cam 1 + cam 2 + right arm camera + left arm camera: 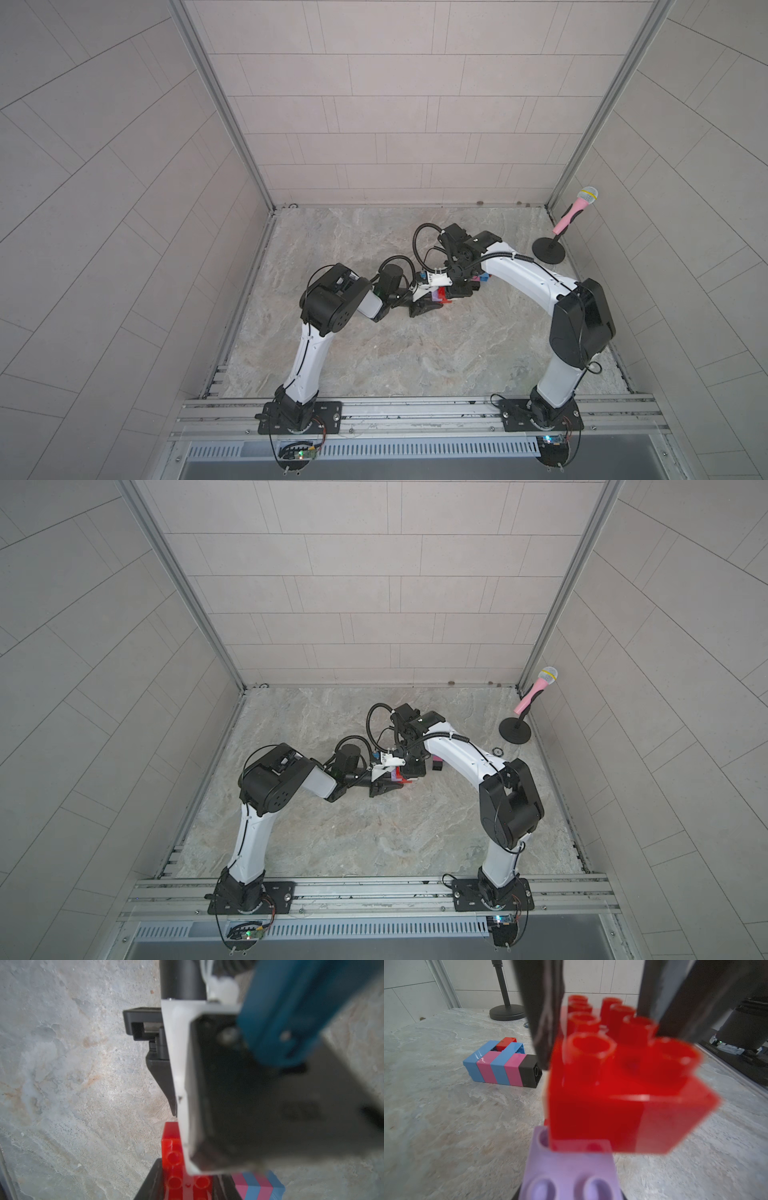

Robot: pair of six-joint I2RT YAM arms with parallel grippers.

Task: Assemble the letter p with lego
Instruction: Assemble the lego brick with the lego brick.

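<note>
Lego red brick [612, 1105] clamped by right tool [602, 1053]; left tool [439, 302] seemingly grips lilac brick [569, 1169].

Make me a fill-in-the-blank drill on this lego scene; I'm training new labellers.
1. The right gripper is shut on the red brick, which touches one other brick: the ___.
2. In the striped stack, the black brick touches a ___ one.
3. The pink microphone stands in the far ___ corner.
Missing words: lilac brick; pink; right.
</note>
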